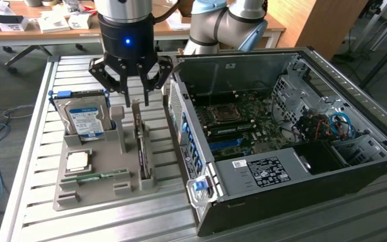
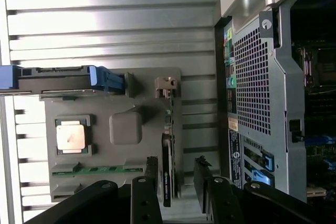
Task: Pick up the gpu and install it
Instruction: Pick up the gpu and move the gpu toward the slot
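Note:
The gpu [image 1: 142, 151] is a thin dark card standing on edge in a slot of the grey holder tray [image 1: 106, 194], on the side toward the computer case. My gripper [image 1: 136, 102] hangs just above the card's middle, open, with one finger on each side of it. In the wrist view the gpu [image 2: 167, 166] shows edge-on between my dark fingertips [image 2: 151, 174], and the gripper [image 2: 176, 171] holds nothing. The gap to the card looks small; I cannot tell whether anything touches.
The tray also holds a silver hard drive [image 1: 82, 118] in a blue frame, a square processor [image 1: 78, 161] and a green memory stick [image 1: 96, 176]. The open computer case [image 1: 281, 141] lies at the exterior view's right, motherboard [image 1: 237, 123] exposed. All rest on a slatted metal table [image 1: 39, 151].

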You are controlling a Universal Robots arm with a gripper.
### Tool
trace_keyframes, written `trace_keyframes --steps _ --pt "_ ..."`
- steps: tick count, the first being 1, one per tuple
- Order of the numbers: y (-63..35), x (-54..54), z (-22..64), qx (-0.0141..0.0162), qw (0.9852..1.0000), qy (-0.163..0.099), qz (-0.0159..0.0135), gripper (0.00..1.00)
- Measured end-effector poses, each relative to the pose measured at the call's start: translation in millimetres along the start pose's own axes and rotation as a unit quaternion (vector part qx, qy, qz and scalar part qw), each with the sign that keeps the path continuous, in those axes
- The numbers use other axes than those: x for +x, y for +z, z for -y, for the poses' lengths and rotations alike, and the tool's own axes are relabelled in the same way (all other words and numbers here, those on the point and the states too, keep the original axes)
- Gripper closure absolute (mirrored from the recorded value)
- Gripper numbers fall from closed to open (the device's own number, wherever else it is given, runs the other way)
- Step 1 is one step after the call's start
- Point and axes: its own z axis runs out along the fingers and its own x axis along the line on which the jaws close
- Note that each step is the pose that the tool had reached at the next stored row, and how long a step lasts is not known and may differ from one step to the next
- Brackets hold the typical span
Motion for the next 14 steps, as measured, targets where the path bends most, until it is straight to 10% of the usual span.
trace_keyframes --steps 14 --pt "1.4 -1.6 21.2 0.0 1.0 0.0 0.0 0.59"
